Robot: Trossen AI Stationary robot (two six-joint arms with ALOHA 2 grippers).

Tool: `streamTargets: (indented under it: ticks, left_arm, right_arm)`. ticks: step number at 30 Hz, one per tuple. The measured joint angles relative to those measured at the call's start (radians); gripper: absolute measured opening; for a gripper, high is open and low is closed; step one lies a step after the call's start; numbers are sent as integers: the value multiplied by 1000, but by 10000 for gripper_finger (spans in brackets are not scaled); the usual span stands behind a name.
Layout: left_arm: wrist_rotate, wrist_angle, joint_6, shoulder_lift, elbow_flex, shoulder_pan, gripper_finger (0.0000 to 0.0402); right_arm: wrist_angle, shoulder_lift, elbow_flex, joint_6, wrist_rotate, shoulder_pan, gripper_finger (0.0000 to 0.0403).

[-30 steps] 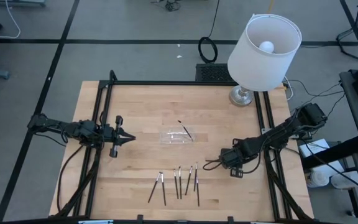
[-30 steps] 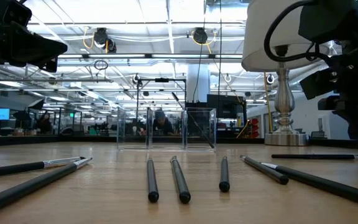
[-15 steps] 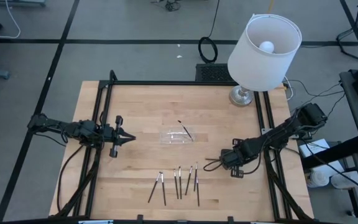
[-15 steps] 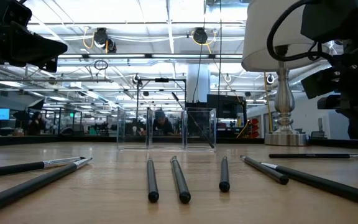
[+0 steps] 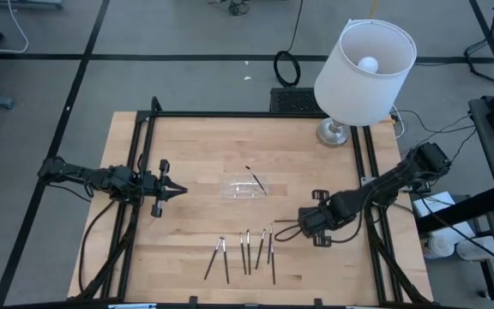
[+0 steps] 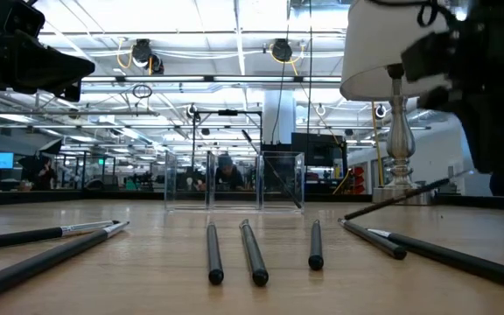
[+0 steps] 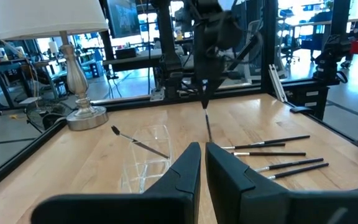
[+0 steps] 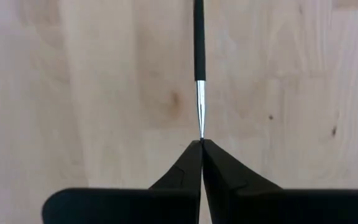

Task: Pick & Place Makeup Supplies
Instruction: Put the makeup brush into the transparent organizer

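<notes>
Several thin dark makeup sticks (image 5: pixel 247 251) lie side by side near the table's near edge, also seen in the low view (image 6: pixel 254 252). One more brush (image 5: pixel 256 180) leans in the small clear tray (image 5: pixel 242 188) at mid-table. My right gripper (image 5: pixel 301 227) is just right of the row, shut on another stick (image 5: pixel 285 226) that points toward the table's left. My left gripper (image 5: pixel 177 190) hovers shut over the table's left part, touching nothing. My right gripper pinches the stick's thin silvery end (image 8: pixel 201 124) between the very tips of its two shut fingers (image 8: pixel 191 163). The stick runs on straight ahead of the fingers, in line with them. In the low view the stick (image 6: pixel 401 198) is tilted, held end raised, dark free end (image 6: pixel 346 216) low by the table.
A white-shaded lamp (image 5: pixel 364 62) stands on a metal base (image 5: pixel 334 132) at the far right corner. A black frame rail (image 5: pixel 135 172) runs along the table's left side, another (image 5: pixel 369 163) along its right. Bare wood lies between the tray and the row of sticks.
My right gripper has moved toward the table's left, closer to the row of sticks, carrying the stick with it. The stick lay flat on the table before; now its held end is raised and it slants.
</notes>
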Motion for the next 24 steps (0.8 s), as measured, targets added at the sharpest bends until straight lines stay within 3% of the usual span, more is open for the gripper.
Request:
streamTargets:
  ticks: [13, 24]
  left_arm:
    - [0, 0, 0, 0, 0, 0, 31]
    - [0, 0, 0, 0, 0, 0, 31]
  right_arm:
    - [-184, -1, 281, -135, 256, 28, 0]
    - [-245, -1, 384, -271, 395, -8, 0]
